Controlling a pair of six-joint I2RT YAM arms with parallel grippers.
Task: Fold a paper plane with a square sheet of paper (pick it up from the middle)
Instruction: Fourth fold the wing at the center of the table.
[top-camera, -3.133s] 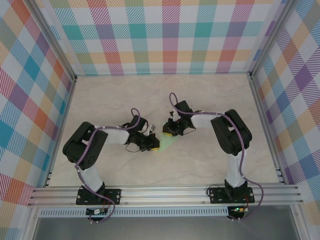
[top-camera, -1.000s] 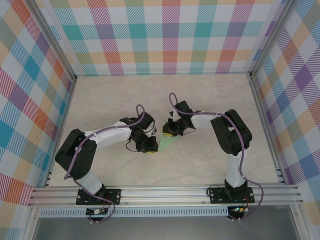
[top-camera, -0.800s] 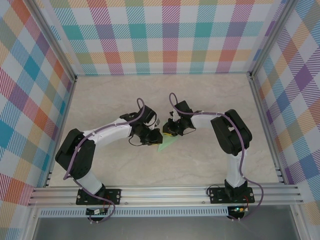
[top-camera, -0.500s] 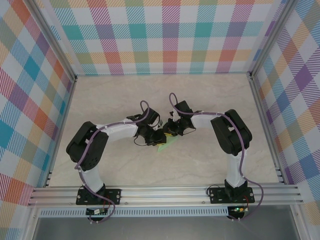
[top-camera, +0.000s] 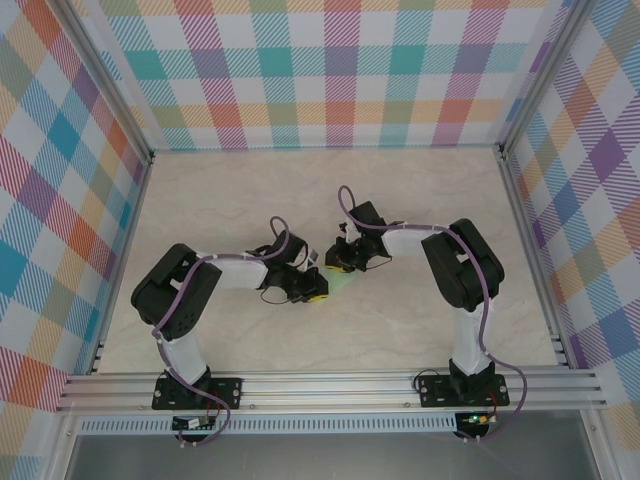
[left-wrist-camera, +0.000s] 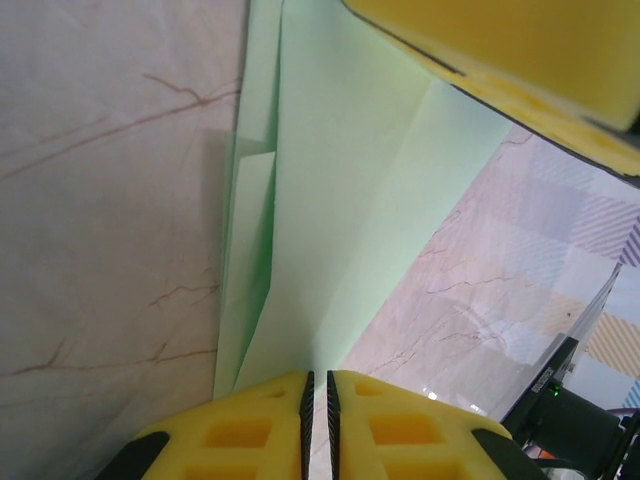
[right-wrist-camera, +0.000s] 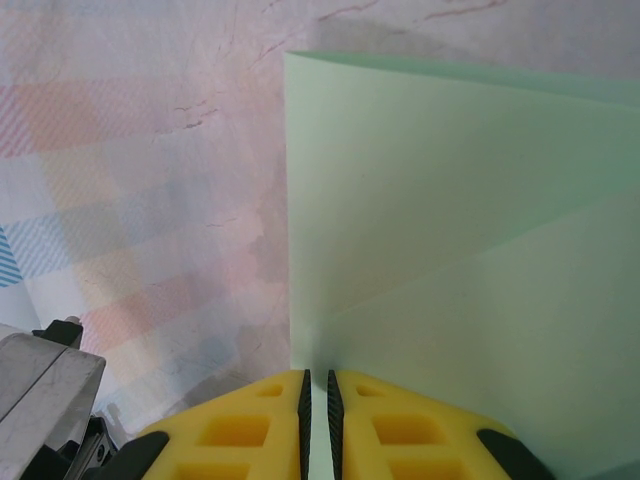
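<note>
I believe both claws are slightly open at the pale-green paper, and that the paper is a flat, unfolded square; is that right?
Not quite: the pale-green paper is not a flat, unfolded square. The left wrist view shows creases and overlapping layers, so it is already folded. The rest holds: the left claw and the right claw are both slightly open at it.

Between fingers: left fingers (top-camera: 316, 293) and right fingers (top-camera: 337, 266) are crowding close over the paper (top-camera: 345, 284), leaving scant passage.
Outward from fingers: bare surface (top-camera: 220, 200) is lying open to the walls (top-camera: 340, 70).
</note>
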